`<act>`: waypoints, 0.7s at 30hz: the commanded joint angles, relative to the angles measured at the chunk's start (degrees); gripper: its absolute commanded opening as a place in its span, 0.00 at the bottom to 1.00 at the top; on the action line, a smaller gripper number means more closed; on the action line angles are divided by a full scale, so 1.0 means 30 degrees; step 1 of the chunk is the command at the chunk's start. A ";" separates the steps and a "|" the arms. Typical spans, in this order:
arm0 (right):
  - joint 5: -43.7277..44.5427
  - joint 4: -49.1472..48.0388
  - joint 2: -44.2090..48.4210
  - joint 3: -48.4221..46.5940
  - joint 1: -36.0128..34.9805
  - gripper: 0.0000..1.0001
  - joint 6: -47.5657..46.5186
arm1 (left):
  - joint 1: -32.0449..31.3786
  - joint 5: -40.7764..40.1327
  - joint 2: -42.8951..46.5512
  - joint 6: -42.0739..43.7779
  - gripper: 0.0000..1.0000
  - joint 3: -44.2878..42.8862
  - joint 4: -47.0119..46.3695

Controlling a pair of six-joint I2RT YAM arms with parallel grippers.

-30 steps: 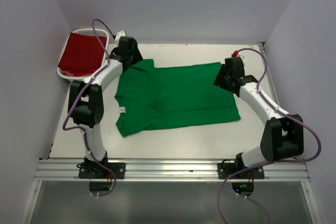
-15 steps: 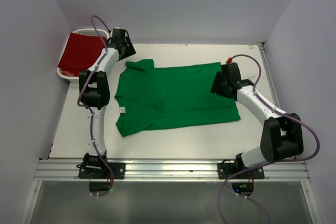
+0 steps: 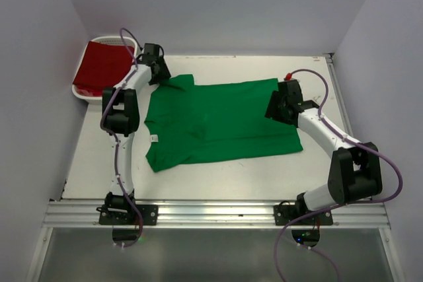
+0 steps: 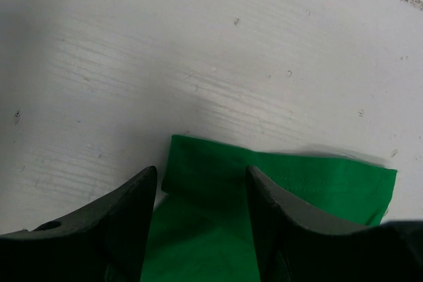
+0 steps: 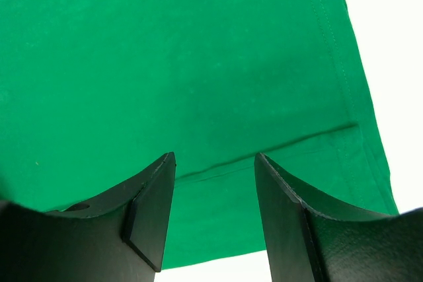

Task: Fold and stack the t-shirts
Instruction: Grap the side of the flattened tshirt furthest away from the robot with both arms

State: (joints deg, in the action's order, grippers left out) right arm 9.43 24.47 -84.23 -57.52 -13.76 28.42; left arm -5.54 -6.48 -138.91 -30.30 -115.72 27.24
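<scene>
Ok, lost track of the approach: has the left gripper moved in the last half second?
Yes. The left gripper shifted down toward the bright green cloth t-shirt's sleeve.

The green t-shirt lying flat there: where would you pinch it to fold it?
At the far edge: the sleeve and the hem corner, coming down at a slant. The green t-shirt lies spread flat, so only its edges offer loose cloth to pinch up.

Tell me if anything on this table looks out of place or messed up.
Nothing stands out. The green t-shirt lies spread flat on the table, only lightly creased; the dark red t-shirt sits in the white basket.
</scene>
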 commanded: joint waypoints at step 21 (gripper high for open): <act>0.0342 -0.0129 -0.0020 -0.0192 -0.0101 0.53 -0.0100 | 0.0294 0.3276 0.2680 0.2103 0.10 0.3535 -0.6505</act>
State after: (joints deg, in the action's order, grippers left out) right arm 9.47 24.45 -84.25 -56.69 -13.82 28.42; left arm -4.84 2.61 -135.92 -25.89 -105.41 11.40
